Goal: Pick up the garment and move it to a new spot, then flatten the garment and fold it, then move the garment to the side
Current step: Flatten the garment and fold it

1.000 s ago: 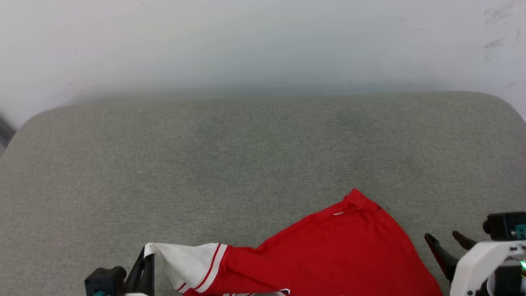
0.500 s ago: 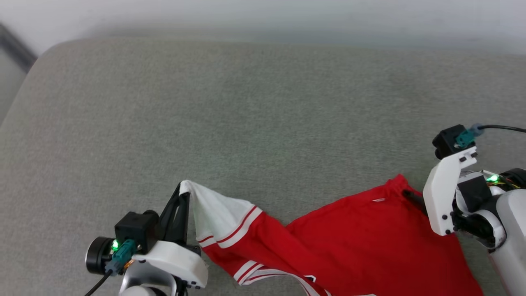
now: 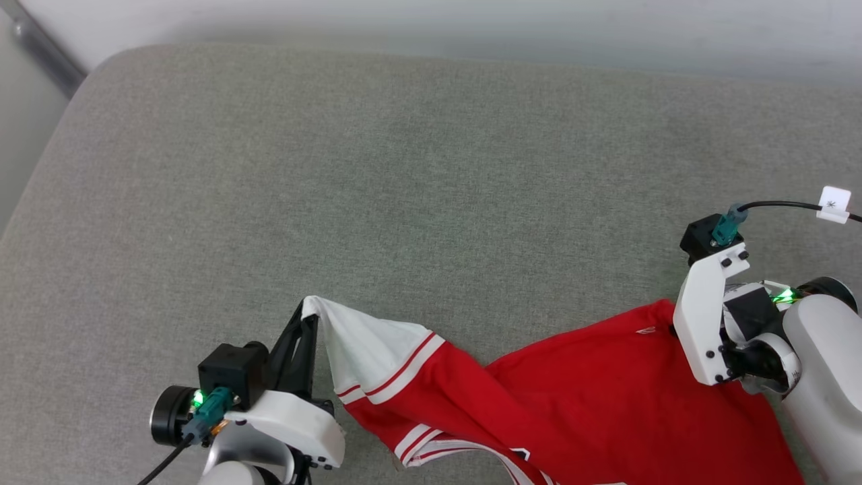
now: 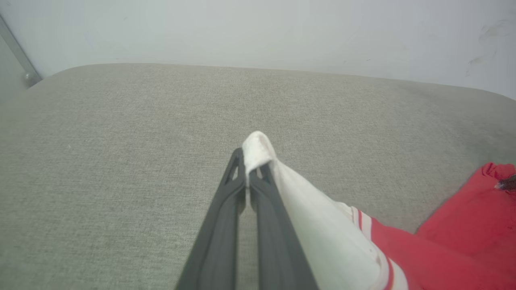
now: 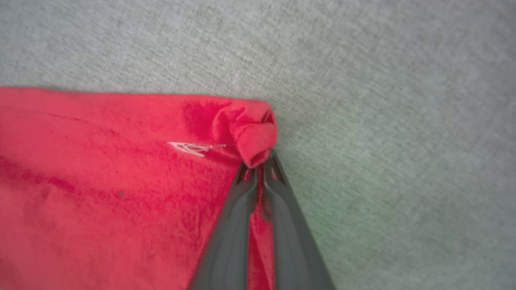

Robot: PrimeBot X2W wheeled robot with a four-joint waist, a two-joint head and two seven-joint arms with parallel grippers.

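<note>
So, the red jersey lay stretched along the near edge of the grey cushion, with a twist in the middle. The left pincer was clamped tight on the tip of the white sleeve, holding it up in a peak. The right pincer was closed on a bunched red corner at the other end. From the head camera, its white wrist bracket covered those fingers. A black cable with a white tag trailed off that arm. Pale wall behind, metal bar at the far left.
</note>
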